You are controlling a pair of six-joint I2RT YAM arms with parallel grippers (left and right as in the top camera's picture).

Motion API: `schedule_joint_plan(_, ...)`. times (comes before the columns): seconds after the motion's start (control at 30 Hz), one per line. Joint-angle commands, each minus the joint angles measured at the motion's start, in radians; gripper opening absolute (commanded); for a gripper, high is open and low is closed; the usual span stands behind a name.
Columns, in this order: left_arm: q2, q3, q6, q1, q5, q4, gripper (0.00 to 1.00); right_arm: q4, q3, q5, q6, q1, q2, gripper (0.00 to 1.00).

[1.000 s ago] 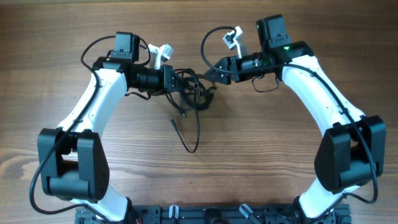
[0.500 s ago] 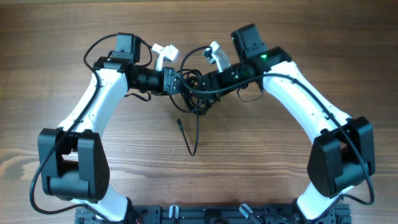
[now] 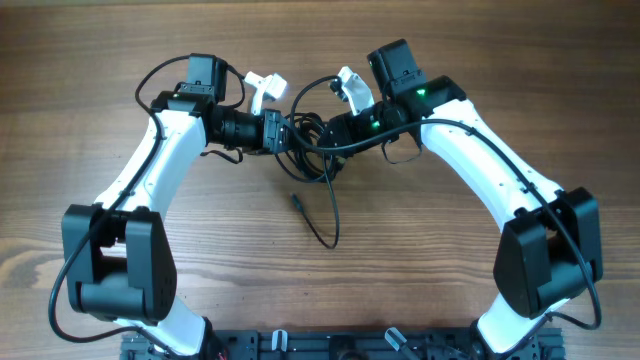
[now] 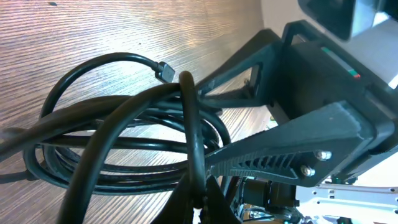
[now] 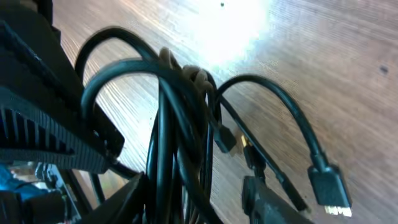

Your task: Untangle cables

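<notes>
The cables [image 3: 308, 142] are a knotted black bundle hanging just above the wooden table [image 3: 450, 300], near its far middle, between the two grippers. The left gripper [image 3: 284, 133] comes from the left side and is closed tight on the cables; in the left wrist view several strands run down into its pinched fingertips. The right gripper [image 3: 322, 133] meets it from the right, very near. Its fingers [image 4: 280, 149] stand apart, one on each side of the bundle, and in the right wrist view some free space shows beside one finger, so it does not clamp the strands. One loose strand [image 3: 325, 215] leaves the bundle, drops toward the near side in a curve and turns back up to a small plug [image 3: 296, 200] hanging above the wood. More plug ends [image 5: 326, 186] stick out of the knot in the right wrist view. The two grippers crowd the knot from both sides and hide much of it from above. Thicker black wires [image 3: 150, 80] loop by the left arm, and a green light [image 3: 420, 93] glows on the right arm.
</notes>
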Motion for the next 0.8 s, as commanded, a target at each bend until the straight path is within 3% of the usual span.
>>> schedule_joint_plan(0.0, 0.000, 0.002, 0.024, -0.001, 0.024, -0.001, 0.04, 0.029, 0.019, -0.030, 0.001, -0.009, 0.002, 0.58)
schedule_joint_plan(0.07, 0.000, 0.002, 0.024, -0.001, 0.024, -0.002, 0.04, 0.036, 0.019, -0.069, 0.001, -0.016, 0.002, 0.58)
schedule_joint_plan(0.23, 0.000, 0.002, 0.023, -0.001, 0.024, -0.004, 0.04, 0.023, 0.019, -0.069, 0.000, -0.025, 0.002, 0.47)
schedule_joint_plan(0.5, 0.000, 0.002, 0.023, -0.001, 0.036, -0.004, 0.04, 0.003, -0.013, -0.056, -0.006, -0.025, 0.004, 0.46)
schedule_joint_plan(0.6, 0.000, 0.002, 0.023, -0.001, 0.036, -0.004, 0.04, 0.008, -0.019, -0.027, -0.023, -0.029, 0.005, 0.29)
schedule_joint_plan(0.7, 0.000, 0.002, 0.023, -0.001, 0.045, -0.004, 0.04, 0.019, -0.019, -0.028, -0.030, -0.031, 0.005, 0.04)
schedule_joint_plan(0.77, 0.000, 0.002, 0.023, 0.000, 0.080, -0.003, 0.04, 0.033, -0.019, -0.027, -0.058, -0.031, 0.005, 0.04)
